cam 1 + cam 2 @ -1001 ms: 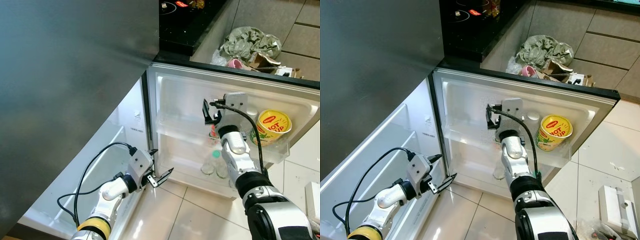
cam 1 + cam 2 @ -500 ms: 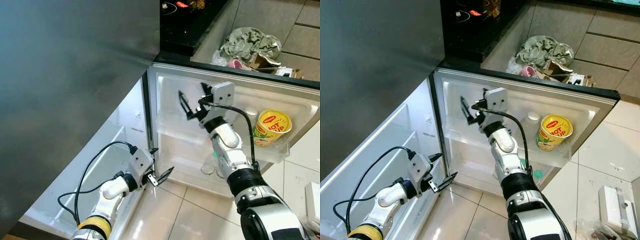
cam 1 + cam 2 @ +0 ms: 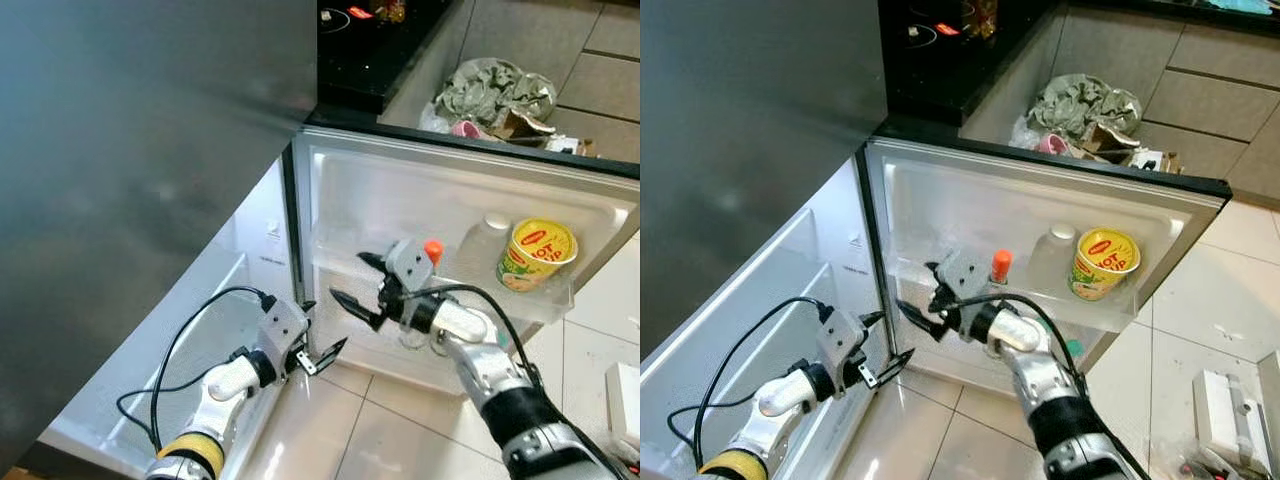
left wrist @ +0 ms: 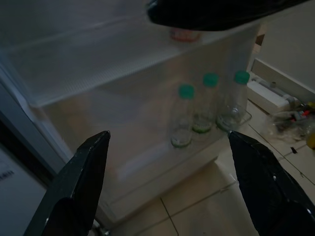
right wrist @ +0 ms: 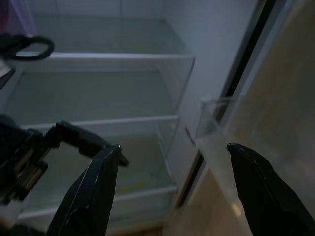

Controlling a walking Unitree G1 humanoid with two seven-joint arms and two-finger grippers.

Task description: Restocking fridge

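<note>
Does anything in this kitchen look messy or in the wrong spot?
Yes: a heap of crumpled bags and rubbish lies on the floor behind the open fridge door. On the door shelf, an instant noodle cup seems an odd thing to chill.

Left tool (image 4: 167, 187) fingers spread — three green-capped bottles (image 4: 206, 110) upright on door shelf (image 4: 162, 164).

On fridge door (image 3: 970, 205) upper shelf: capped bottle (image 3: 1000, 267), w/ jug (image 3: 1052, 257) to its right, noodle cup (image 3: 1101, 264) rightmost. Lower door shelf: three bottles (image 4: 206, 110). Trash pile (image 3: 1080, 110) behind door; fridge interior (image 3: 215, 330) left of door.
</note>
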